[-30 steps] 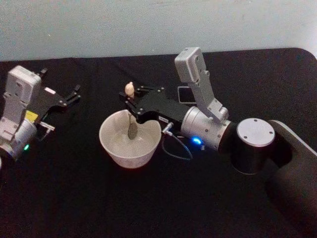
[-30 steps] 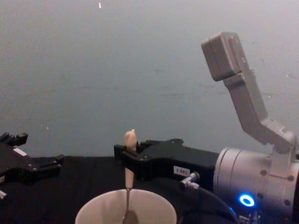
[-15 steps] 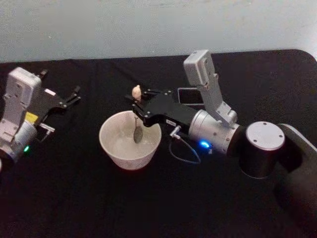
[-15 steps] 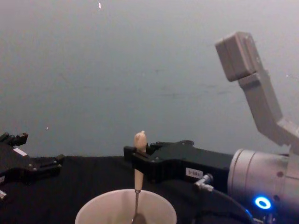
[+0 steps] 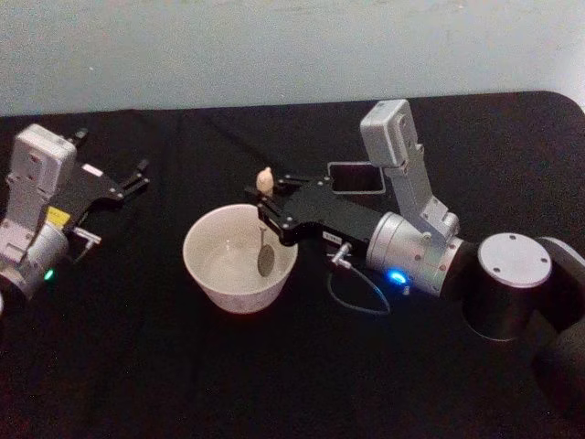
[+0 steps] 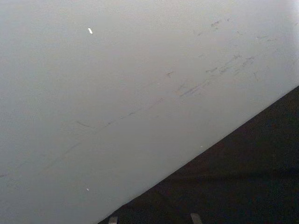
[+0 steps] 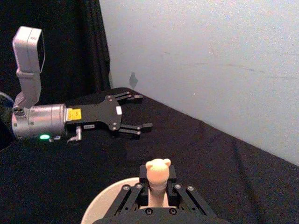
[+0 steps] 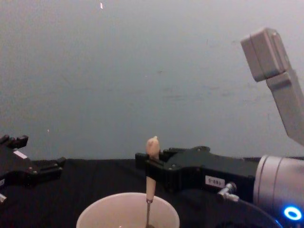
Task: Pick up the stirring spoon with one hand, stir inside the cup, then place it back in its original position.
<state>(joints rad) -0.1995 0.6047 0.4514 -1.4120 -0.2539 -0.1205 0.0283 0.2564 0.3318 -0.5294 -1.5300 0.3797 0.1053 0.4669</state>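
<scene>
Inside the wide round white cup point(image 5: 224, 288), toward its right rim, the slim stirring spoon with beige knobbed handle and dark metal shaft point(image 5: 264, 236) stands upright, bowl down. The black right gripper point(image 5: 266, 198) pinches its handle just under the knob. Both have shifted rightward since a second ago. The left gripper point(image 5: 139, 176) rests with fingers spread at the left of the black table point(image 5: 137, 366).

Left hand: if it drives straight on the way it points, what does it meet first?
Nothing close, it seems. The left hand points behind the cup, over the black table, toward the wall; depth is unclear, but the wall looks like the first contact.
</scene>
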